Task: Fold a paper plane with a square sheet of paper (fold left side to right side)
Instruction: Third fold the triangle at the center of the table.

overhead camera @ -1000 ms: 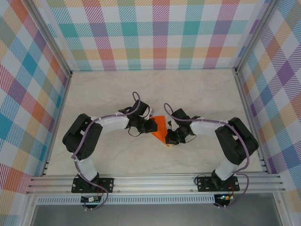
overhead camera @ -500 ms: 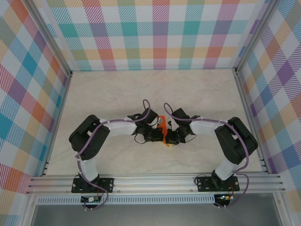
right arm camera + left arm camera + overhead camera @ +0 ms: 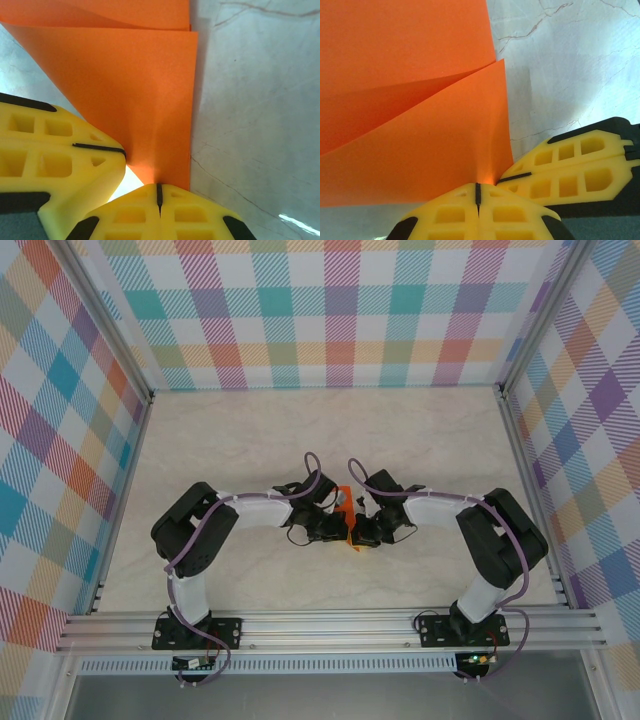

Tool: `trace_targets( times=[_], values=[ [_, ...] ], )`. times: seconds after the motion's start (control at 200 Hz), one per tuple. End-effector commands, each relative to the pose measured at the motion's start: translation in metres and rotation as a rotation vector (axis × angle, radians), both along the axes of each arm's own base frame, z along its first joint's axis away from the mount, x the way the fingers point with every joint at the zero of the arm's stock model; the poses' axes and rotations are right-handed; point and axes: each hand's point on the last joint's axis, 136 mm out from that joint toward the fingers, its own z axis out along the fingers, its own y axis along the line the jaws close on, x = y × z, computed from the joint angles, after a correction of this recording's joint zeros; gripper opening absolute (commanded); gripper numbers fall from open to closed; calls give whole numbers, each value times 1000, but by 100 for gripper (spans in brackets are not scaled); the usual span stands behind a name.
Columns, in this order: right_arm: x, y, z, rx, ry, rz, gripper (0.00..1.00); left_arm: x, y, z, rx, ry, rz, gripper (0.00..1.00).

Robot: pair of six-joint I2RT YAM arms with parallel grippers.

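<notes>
Top external view: the pale marbled worktop [image 3: 200,440] carries both arms, which are bent inward so that their tools meet near its middle.
Sheet position: the thin bright orange square sheet of paper [image 3: 420,150] is held between the two tools at mid-worktop, with one layer raised and curved over another.
Handling: the sheet is judged very light, limp, and easily creased or torn. It is likely to slip from smooth pads if tugged.
Where to hold: corners and edges are judged best, pinched at the very tips, with the layers aligned before any pressing.
Left tool: the left tool [image 3: 477,186] is fully closed, and a corner of the sheet appears to be nipped at its tips.
Right tool: the right tool [image 3: 159,186] is likewise fully closed, apparently on the sheet's near edge, and almost touches the left tool.
Change: a second ago the left tool stood further left and an orange triangle lay exposed between the tools. Since then the left arm [image 3: 250,506] has been swung rightward, and only slivers of orange are seen from above.
</notes>
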Motion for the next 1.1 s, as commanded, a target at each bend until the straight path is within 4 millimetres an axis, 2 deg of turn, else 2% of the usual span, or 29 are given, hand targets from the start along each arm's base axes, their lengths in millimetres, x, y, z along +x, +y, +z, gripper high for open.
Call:
trace_targets(
  times=[0.0,0.36,0.815,1.095],
  values=[
    [-20,-32,-33,-178,80,-9,0,2,-2,11,-3,-27,-9,3],
    [-21,-35,-33,-195,84,-3,0,18,29,-9,87,-31,37,2],
    [-24,-38,-34,-211,91,5,0,49,88,-35,144,4,152,2],
    [-25,-37,-34,-198,91,9,0,66,121,-39,149,21,217,2]
  ],
)
